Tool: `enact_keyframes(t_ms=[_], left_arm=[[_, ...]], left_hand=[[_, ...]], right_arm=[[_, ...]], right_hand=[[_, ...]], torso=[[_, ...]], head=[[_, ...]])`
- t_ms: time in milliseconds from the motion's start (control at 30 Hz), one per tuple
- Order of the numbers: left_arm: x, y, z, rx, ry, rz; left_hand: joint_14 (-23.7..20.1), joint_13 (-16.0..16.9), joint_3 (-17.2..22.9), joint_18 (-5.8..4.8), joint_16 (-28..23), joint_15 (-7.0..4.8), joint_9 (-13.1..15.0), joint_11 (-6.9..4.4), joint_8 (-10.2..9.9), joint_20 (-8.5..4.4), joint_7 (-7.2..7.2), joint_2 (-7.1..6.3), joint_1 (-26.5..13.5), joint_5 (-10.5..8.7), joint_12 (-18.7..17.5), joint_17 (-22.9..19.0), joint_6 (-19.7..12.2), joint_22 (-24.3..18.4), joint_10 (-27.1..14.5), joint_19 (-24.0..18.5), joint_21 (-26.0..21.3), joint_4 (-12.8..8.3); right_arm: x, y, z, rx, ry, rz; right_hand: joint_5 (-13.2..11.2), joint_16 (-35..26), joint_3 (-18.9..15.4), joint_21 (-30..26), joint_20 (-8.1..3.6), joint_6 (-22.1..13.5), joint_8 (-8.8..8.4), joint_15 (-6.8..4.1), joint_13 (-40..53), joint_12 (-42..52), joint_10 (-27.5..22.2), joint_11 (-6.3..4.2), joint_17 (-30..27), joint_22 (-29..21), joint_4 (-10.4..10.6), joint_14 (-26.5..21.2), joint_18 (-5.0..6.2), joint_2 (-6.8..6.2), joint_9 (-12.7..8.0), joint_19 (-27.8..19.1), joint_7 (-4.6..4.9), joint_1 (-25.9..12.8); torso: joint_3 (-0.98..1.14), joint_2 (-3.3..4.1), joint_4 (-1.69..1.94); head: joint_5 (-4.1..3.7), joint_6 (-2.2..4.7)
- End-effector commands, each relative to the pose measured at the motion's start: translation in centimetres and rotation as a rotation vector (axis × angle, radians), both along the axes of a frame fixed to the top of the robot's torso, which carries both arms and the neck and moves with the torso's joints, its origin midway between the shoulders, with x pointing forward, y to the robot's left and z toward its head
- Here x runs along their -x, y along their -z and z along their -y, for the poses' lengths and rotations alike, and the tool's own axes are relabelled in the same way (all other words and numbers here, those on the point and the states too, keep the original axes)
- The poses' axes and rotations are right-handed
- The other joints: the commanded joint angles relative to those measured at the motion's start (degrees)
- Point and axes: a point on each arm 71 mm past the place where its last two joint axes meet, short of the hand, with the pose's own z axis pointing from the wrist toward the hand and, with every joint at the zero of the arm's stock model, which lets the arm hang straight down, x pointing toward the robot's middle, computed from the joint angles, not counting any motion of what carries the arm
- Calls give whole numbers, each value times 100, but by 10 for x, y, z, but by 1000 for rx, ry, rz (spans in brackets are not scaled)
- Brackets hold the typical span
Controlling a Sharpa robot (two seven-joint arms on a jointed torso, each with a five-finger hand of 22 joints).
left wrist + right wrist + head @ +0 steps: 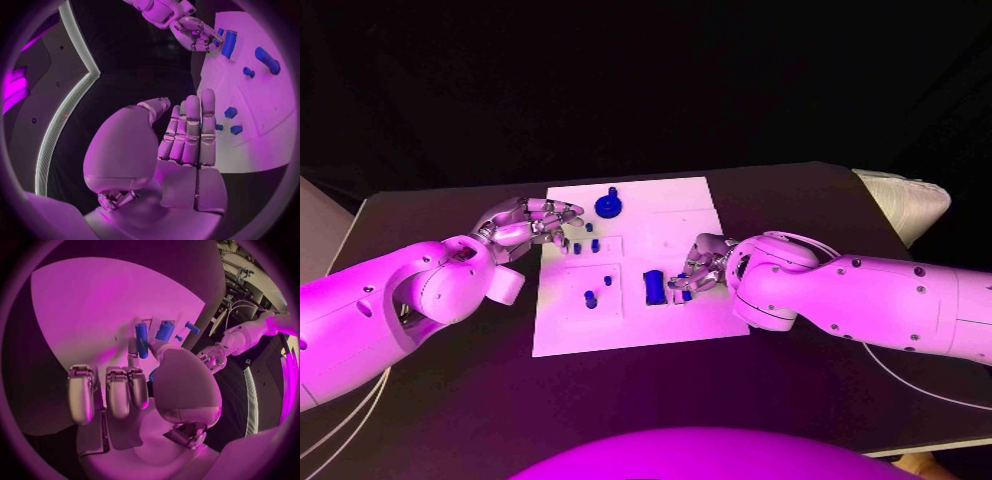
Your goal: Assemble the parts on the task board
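Fingers (119,392) of the right hand (701,264) were seen curled toward the palm at the 3 o'clock edge of the task board (675,215), just beside an upright blue block (653,287) at the board's 6 o'clock side; whether anything was pinched could not be told. A small blue peg (590,298) was set at the board's 7 o'clock. Farther out, the left hand (528,222) was held over the board's 9 o'clock edge with its fingers (190,127) extended together and released, nothing grasped. Two small blue parts (586,245) lay just beside those fingertips. At the board's 12 o'clock, a round blue knob (607,205) was seated. The board itself lay on the dark counter (444,210).
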Motion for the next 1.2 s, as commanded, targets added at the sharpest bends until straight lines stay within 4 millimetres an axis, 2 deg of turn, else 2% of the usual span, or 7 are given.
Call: enact_keyframes(t_ms=[33, 533, 800, 1100, 1200], left_arm=[[1, 0, 3, 6, 22, 3], [1, 0, 3, 3, 26, 3], [0, 0, 4, 4, 29, 3], [0, 0, 4, 3, 29, 2], [0, 0, 4, 3, 30, 2]], left_hand=[[-38, -5, 32, 37, -33, 15, 6, -3, 29, 1, -7, 27, 26, 26, 18, -5, -27, -8, -25, 14, -27, -7], [-38, -5, 32, 37, -33, 15, 6, -3, 29, 1, -7, 27, 26, 26, 18, -5, -27, -8, -25, 14, -27, -7], [-38, -5, 32, 37, -33, 15, 6, -3, 29, 1, -7, 27, 26, 26, 18, -5, -27, -8, -25, 14, -27, -7], [-38, -5, 32, 37, -33, 15, 6, -3, 29, 1, -7, 27, 26, 26, 18, -5, -27, -8, -25, 14, -27, -7], [-38, -5, 32, 37, -33, 15, 6, -3, 29, 1, -7, 27, 26, 26, 18, -5, -27, -8, -25, 14, -27, -7]], right_arm=[[1, 2, -3, 24, -24, -29], [2, 3, -6, 22, -28, -30], [1, 3, -8, 13, -23, -22], [0, 4, -8, 11, -18, -23], [1, 4, -8, 11, -18, -23]], right_hand=[[-56, 24, -38, 9, -34, 55, 7, -26, 1510, 27, 610, -7, 1510, 1389, -2, 587, -39, 7, -13, 525, -8, -78], [-191, 24, -82, 29, -34, 82, 31, -30, 1510, 27, 610, -14, 1510, 1393, -8, 587, -42, 26, -33, 528, -18, -153], [-218, 24, -89, 29, -35, 86, 36, -31, 1510, 27, 610, -15, 1510, 1393, -6, 587, -42, 33, -37, 528, -19, -167], [-265, 24, -249, 42, -39, 98, 68, -35, 1510, 27, 610, -20, 1510, 1396, 10, 587, -44, 108, -78, 531, -24, -512], [-284, 24, -353, 40, -41, 97, 82, -38, 1510, 27, 610, -24, 1510, 1396, 8, 587, -44, 83, -90, 530, -29, -611]], torso=[[-1, 3, 4], [-1, 1, 3], [0, 2, 4], [1, 0, 0], [1, 2, 0]], head=[[2, -8], [7, -31], [20, -18], [43, -30], [44, -31]])
